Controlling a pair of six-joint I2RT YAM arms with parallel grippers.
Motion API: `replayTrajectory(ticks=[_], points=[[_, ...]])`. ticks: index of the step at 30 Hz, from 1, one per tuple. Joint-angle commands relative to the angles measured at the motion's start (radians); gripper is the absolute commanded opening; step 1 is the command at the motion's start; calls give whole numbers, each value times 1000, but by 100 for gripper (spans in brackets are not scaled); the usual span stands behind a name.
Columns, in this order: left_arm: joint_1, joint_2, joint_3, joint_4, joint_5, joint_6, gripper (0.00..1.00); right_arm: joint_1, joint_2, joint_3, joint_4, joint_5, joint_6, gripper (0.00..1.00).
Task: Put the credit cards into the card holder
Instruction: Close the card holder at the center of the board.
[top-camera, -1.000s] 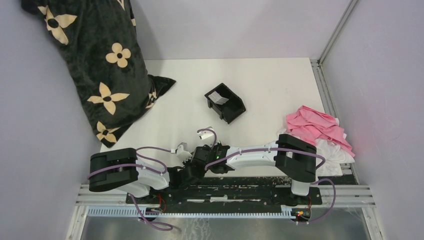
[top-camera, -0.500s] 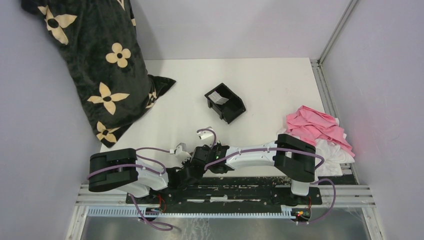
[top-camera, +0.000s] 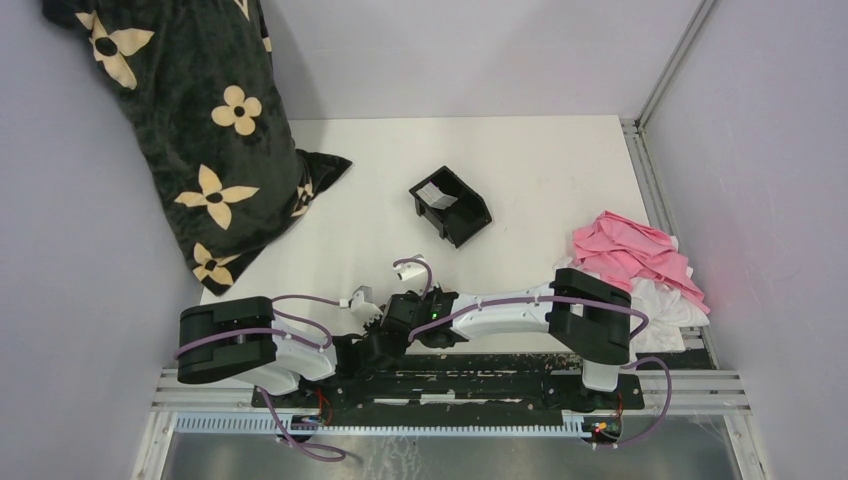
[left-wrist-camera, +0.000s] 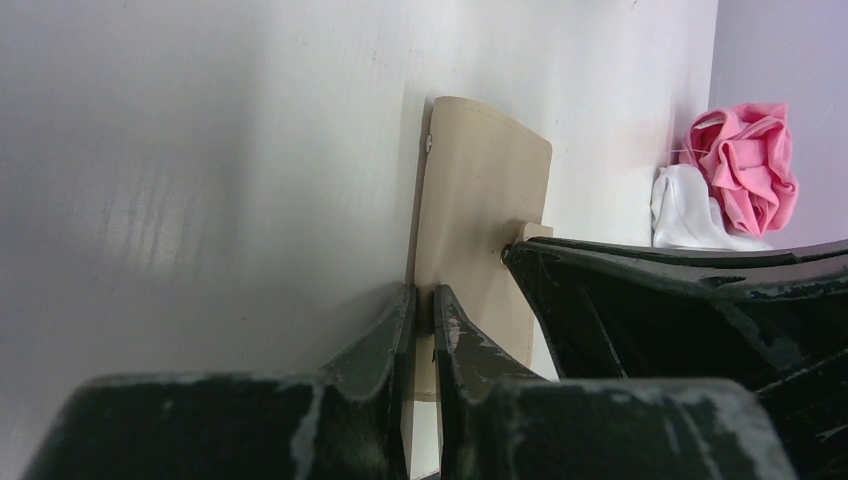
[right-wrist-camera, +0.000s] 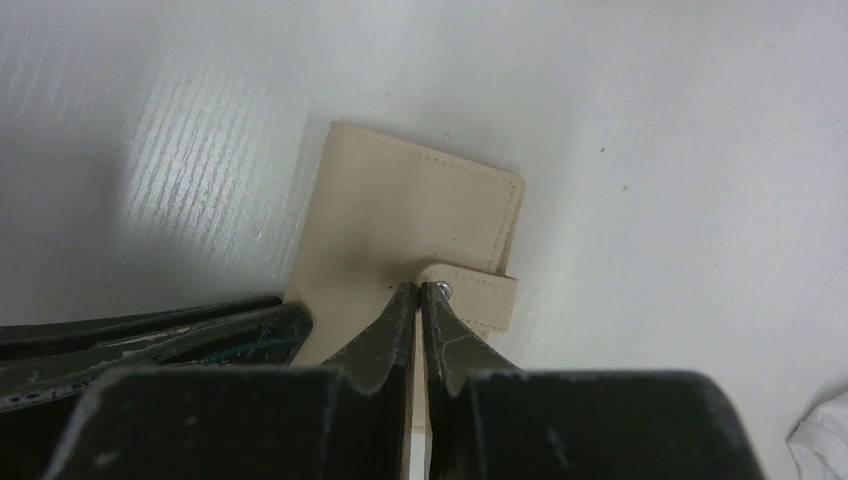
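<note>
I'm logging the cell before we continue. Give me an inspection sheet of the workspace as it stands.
Surface: white table, nothing spilled seen.
Job's things: tan wallet folded shut; one pale card in the black tray; other cards not seen.
Clutter: black floral blanket far left; pink cloth and white cloth at right edge.
Grippers: left gripper shut on the wallet's edge; right gripper shut on its snap tab.
Cables: purple cables looped along both arms.
Surroundings: plain walls; nothing else seen.
</note>
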Motion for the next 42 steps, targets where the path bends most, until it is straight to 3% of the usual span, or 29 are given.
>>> replayTrajectory(ticks=[1, 26, 42], points=[[-1, 20, -16, -46, -18, 8, 15, 14, -36, 29, -1, -9, 11, 9], [0, -5, -20, -54, -25, 23, 15, 3, -37, 41, 16, -21, -11, 9], [-5, 18, -40, 30, -16, 48, 15, -48, -42, -42, 92, -68, 10, 9]])
